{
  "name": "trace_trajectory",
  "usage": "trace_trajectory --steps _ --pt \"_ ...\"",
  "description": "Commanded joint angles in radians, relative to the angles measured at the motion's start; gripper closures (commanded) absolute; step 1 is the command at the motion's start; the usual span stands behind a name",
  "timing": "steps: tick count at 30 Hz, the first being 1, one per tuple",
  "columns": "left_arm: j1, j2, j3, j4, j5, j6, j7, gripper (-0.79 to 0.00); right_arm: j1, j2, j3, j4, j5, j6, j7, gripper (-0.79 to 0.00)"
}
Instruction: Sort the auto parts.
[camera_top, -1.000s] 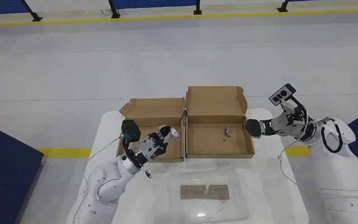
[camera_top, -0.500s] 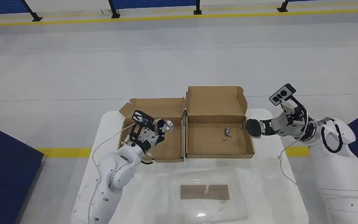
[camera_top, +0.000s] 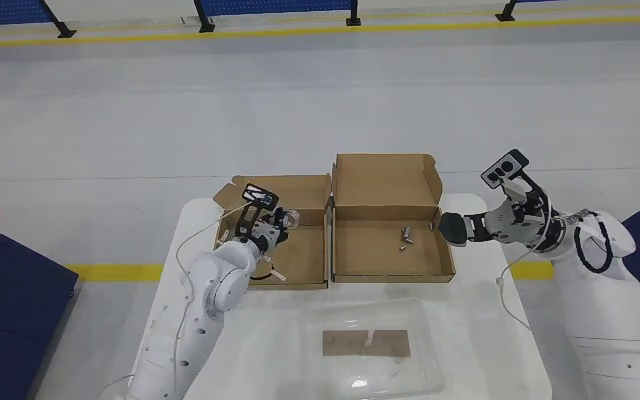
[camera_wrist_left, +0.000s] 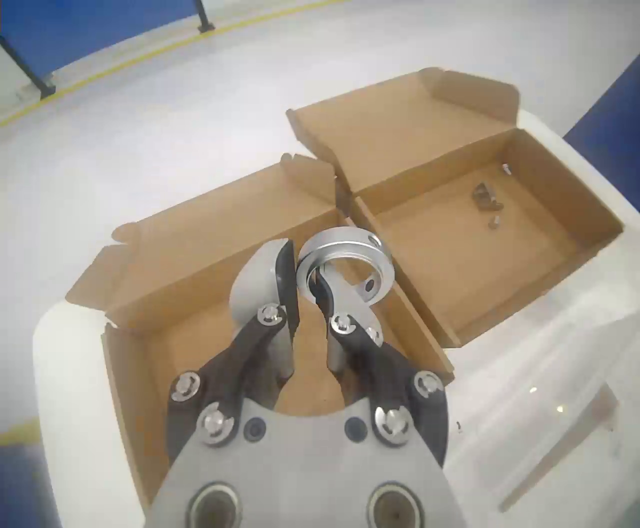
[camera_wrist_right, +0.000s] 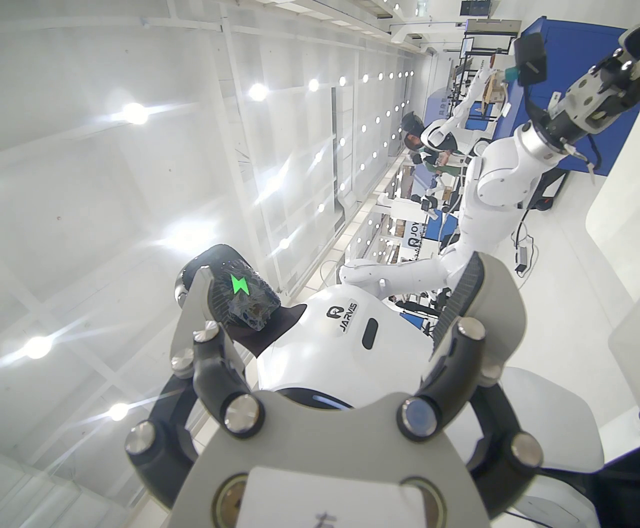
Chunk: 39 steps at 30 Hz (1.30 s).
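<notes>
Ring tilted in left claw, bore angled upward, above left box.

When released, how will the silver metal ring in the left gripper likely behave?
The silver metal ring looks solid and thick-walled, so probably stiff and heavy for its size. Its smooth shine suggests slipperiness. Round, it might roll if landing on edge.

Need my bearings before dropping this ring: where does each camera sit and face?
Top view: above the arms, looking down at the table; both arms show.
Left wrist view: looks down past the left gripper, fingers shut on the metal ring, over the left box.
Right wrist view: faces up at ceiling lights; right gripper, fingers open.
Shared: top and left wrist views both show the ring and right box.
</notes>
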Motion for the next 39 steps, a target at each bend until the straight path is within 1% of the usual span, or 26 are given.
trace_trajectory --steps 1,3,4,12,15,16,22,25,29,36,39 --pt "-0.037 -0.009 0.019 0.059 -0.034 0.062 -0.094 0.0 0.0 0.0 0.0 0.0 0.0 0.0 0.0 -0.785" --pt "-0.061 -0.017 0.039 0.102 -0.047 0.102 -0.156 0.0 0.0 0.0 0.0 0.0 0.0 0.0 0.0 -0.785" --pt "-0.072 -0.02 0.044 0.115 -0.057 0.112 -0.162 0.0 0.0 0.0 0.0 0.0 0.0 0.0 0.0 -0.785" --pt "-0.07 -0.02 0.044 0.116 -0.057 0.111 -0.159 0.0 0.0 0.0 0.0 0.0 0.0 0.0 0.0 -0.785" --pt "-0.081 -0.023 0.059 0.145 -0.039 0.117 -0.179 0.0 0.0 0.0 0.0 0.0 0.0 0.0 0.0 -0.785" --pt "-0.093 -0.026 0.07 0.166 -0.028 0.127 -0.205 0.0 0.0 0.0 0.0 0.0 0.0 0.0 0.0 -0.785" --pt "-0.206 -0.066 0.182 0.285 -0.032 0.22 -0.377 0.0 0.0 0.0 0.0 0.0 0.0 0.0 0.0 -0.785" --pt "-0.253 -0.089 0.22 0.359 -0.069 0.258 -0.421 0.0 0.0 0.0 0.0 0.0 0.0 0.0 0.0 -0.785" --pt "-0.307 -0.115 0.252 0.437 -0.12 0.294 -0.452 0.0 0.0 0.0 0.0 0.0 0.0 0.0 0.0 -0.785" --pt "-0.311 -0.117 0.254 0.439 -0.117 0.296 -0.445 0.0 0.0 0.0 0.0 0.0 0.0 0.0 0.0 -0.785" --pt "-0.295 -0.118 0.256 0.449 -0.112 0.301 -0.431 0.0 0.0 0.0 0.0 0.0 0.0 0.0 0.0 -0.785"
